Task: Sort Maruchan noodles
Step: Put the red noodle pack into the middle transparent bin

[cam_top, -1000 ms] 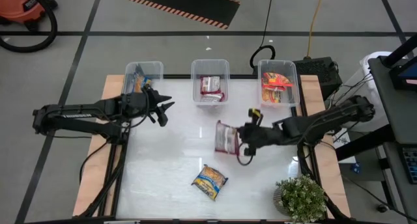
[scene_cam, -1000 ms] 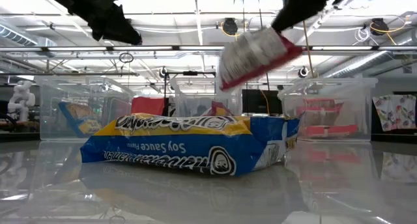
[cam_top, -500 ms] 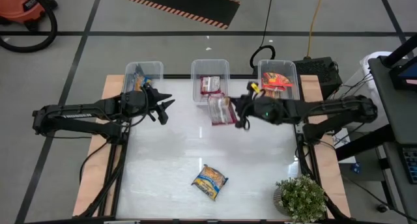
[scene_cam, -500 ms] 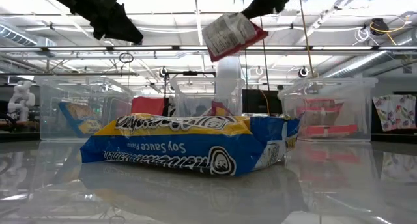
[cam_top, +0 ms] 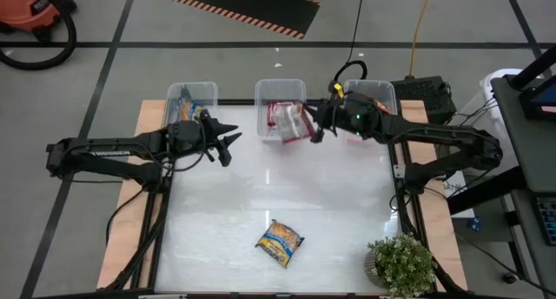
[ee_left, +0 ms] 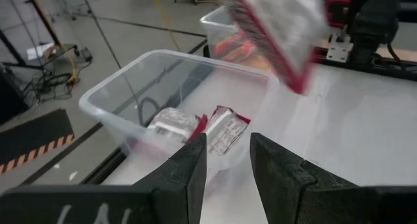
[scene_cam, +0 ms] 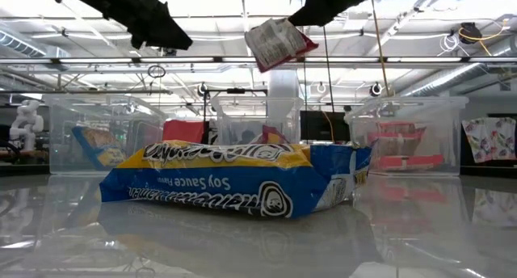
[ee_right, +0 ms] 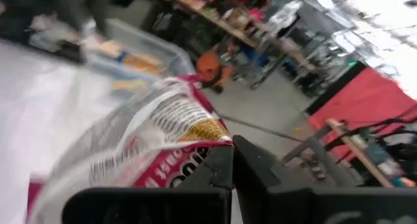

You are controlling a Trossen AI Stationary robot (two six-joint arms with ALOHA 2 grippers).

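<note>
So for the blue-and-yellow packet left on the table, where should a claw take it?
Likely from above, across the narrow width of the blue-and-yellow packet. It lies flat and skewed on the table with nothing beside it, so the claw would turn to match its angle. A crimped end seam may also serve.

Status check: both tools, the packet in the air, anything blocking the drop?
Right tool shut on maroon packet, over middle bin. Left tool open, empty, near left bin. Blue packet on the table. Nothing blocking.
</note>
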